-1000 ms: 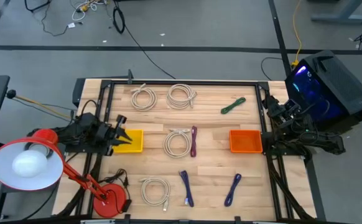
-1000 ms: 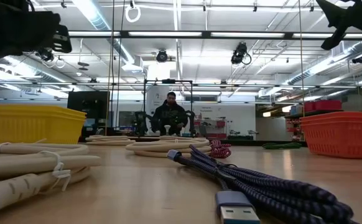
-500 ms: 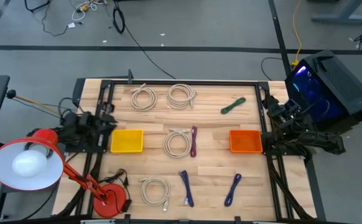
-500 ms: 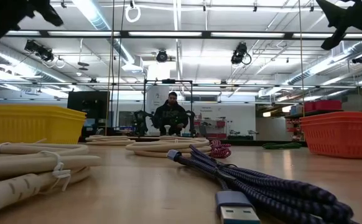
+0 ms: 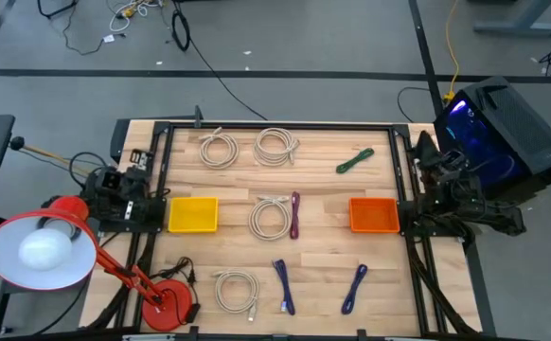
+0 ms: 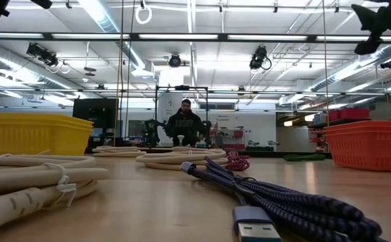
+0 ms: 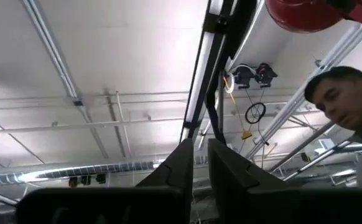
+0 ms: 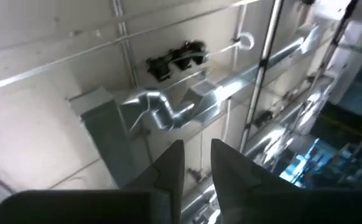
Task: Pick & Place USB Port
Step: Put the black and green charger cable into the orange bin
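Note:
Several coiled cables lie flat on the wooden table: white coils [image 5: 219,149], [image 5: 275,145], [image 5: 271,216], [image 5: 236,289], purple-blue ones [image 5: 295,214], [image 5: 284,285], [image 5: 355,287] and a green one [image 5: 355,160]. In the low view a blue braided cable's USB plug [image 6: 256,228] lies nearest. A yellow bin [image 5: 193,214] stands on the left and an orange bin [image 5: 373,214] on the right. My left gripper [image 7: 196,165] is folded back beyond the table's left edge, pointing at the ceiling, slightly open and empty. My right gripper [image 8: 198,165] is folded back past the right edge, also slightly open and empty.
A red desk lamp [image 5: 39,246] stands at the table's near left corner beside the left arm [image 5: 119,194]. A black computer case [image 5: 503,133] sits behind the right arm [image 5: 441,175]. A person [image 6: 185,124] is far behind the table; another person's head [image 7: 343,99] shows near the left arm.
My left arm has drawn back from above the yellow bin toward the table's left edge and folded up, its gripper tipping upward out of the low view. My right arm has folded back a little at the right edge. The cables and bins have stayed put.

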Motion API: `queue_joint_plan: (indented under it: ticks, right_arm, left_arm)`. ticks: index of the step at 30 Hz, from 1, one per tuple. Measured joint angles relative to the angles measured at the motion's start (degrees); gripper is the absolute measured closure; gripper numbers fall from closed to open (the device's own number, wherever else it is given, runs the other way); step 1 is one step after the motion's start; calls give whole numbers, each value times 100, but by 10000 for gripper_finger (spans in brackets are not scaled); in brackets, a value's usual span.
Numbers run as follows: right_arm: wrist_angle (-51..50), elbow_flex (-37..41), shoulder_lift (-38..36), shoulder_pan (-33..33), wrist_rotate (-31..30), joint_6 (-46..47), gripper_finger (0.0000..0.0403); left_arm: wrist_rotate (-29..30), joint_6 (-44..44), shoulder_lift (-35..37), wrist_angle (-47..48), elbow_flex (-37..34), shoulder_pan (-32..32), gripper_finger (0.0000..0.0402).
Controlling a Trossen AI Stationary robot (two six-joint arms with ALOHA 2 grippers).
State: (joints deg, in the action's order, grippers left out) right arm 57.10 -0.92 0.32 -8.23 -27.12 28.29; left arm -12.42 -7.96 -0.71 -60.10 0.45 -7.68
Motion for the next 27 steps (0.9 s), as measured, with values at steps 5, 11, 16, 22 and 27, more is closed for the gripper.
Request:
queue_joint_plan:
  ticks: [5,11,16,22,27]
  right_arm:
    - [-1373,-1325,449,2,829,-662,321]
    - [-5837,-4904,2879,0,776,-2333,321]
    - [-9669,-7446,5523,-35,-144,-2769,312]
    - [-11400,-9179,7674,-501,-748,-3966,259]
    - [-12706,-9458,8628,-1035,-635,-4262,205]
  left_arm:
    - [659,-44,0,-102,10,0,349]
    - [2181,-24,0,-44,68,1,349]
    - [2866,262,0,61,68,-2,349]
    - [2780,-60,-2,387,72,-2,349]
    - [2329,-533,-2,963,76,-2,349]
